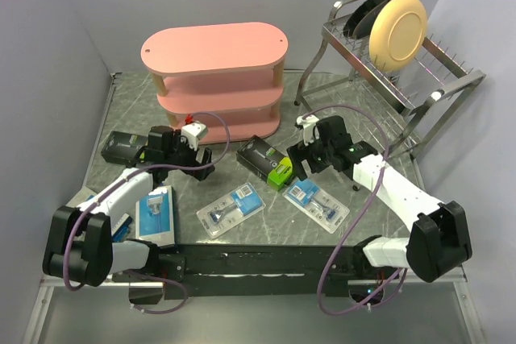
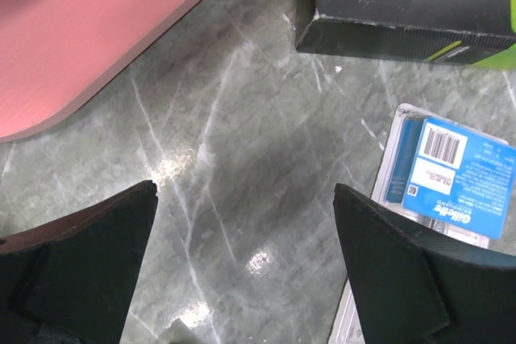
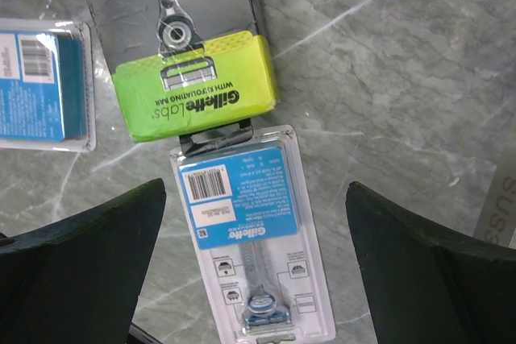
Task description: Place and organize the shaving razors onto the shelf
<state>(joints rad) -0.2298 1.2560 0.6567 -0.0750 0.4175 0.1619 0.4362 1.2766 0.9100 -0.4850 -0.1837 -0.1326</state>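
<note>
Right wrist: blister pack [image 3: 246, 239] lengthwise vertical

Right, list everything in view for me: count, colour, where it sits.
shelf: one, pink, wooden posts, far centre
black boxes: two, lime-green ends, one mid-table, one far left
clear packs: two, blue-white labels, near centre and right of it
blue pack: one in plain view, near left; a second may lie under the left arm
dish rack: one, silver wire, far right
plates: one cream, at least one dark behind it, in the dish rack
table: one, grey marble
left gripper: open, over bare table near the shelf
right gripper: open, above the right-hand clear pack
</note>
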